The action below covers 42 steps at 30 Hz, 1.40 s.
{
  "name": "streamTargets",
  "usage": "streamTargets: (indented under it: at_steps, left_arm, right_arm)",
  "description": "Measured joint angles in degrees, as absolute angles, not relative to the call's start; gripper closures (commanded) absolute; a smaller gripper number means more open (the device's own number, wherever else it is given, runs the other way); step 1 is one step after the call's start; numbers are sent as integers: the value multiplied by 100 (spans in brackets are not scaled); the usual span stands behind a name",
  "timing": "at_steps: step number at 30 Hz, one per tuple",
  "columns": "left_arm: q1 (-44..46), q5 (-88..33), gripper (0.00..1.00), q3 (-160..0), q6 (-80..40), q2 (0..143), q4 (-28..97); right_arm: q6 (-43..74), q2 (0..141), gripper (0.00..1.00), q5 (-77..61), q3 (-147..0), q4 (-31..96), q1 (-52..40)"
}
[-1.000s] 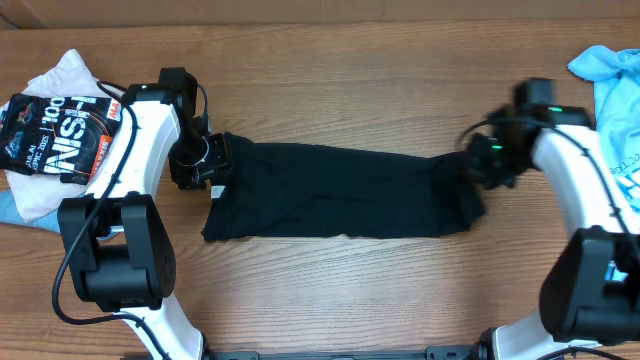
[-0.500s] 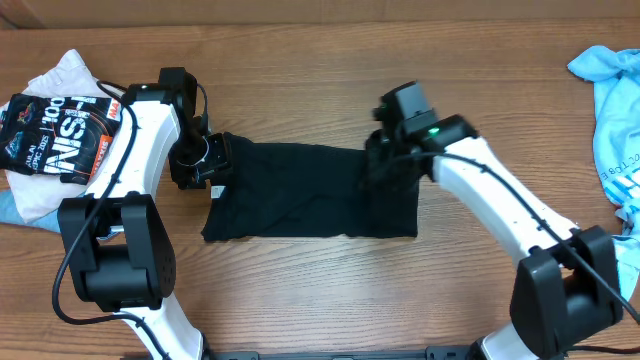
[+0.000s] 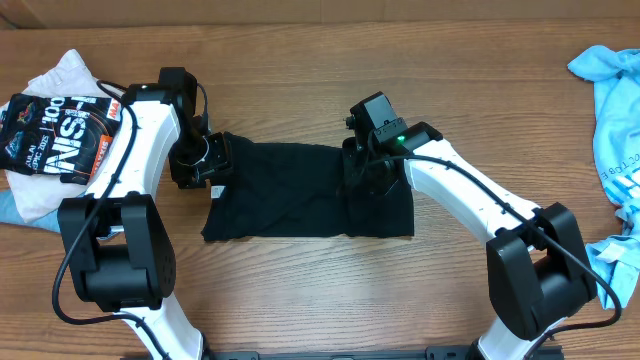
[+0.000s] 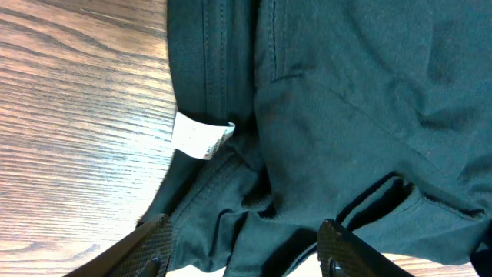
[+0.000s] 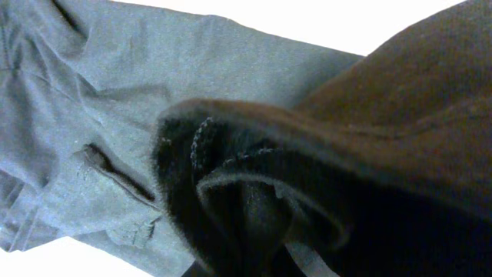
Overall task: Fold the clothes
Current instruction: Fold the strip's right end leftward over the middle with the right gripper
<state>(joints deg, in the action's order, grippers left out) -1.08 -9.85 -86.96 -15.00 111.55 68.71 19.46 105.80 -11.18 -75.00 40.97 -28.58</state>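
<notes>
While R gripper (image 3: 360, 172), pinched shut on right end of black shirt (image 3: 280, 190), has swept leftward | shirt mid-table, now approx three quarters as long | L gripper (image 3: 205, 160) spread at left edge | crosswise fold prob. nearly laid

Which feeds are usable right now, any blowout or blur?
Overhead: evenly lit, sharp, though the black shirt shows few folds. Left wrist: crisp, white label and table grain clear. Right wrist: background blown out white, nearest fabric soft and dark.
</notes>
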Motion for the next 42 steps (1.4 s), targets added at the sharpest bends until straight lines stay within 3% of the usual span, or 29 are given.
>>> streamTargets:
  at_steps: [7, 8, 12, 15, 18, 24, 42]
  left_arm:
    - [-108, -985, 36, -8696, -1500, 11155, 6860]
    - [-108, -985, 36, -8696, -1500, 11155, 6860]
    - [-110, -985, 36, -8696, -1500, 11155, 6858]
    - [-108, -985, 36, -8696, -1500, 11155, 6858]
    - [-108, -985, 36, -8696, -1498, 11155, 6858]
    - [-108, -985, 36, -8696, -1500, 11155, 6858]
    - [-108, -985, 36, -8696, -1498, 11155, 6831]
  right_arm:
    - [1949, 10582, 95, -1208, -7500, 4088, -2860]
    - [1951, 10582, 91, -1214, -7500, 4088, -2862]
    - [1951, 10582, 60, -1313, -7500, 4086, -2899]
    - [1887, 10582, 53, -1575, -7500, 4080, -3000]
    - [1667, 10582, 54, -1772, -7500, 4097, -3105]
    - [1455, 10582, 66, -1728, -7500, 4209, -3148]
    - [1406, 10608, 64, -1068, -7500, 4510, -3253]
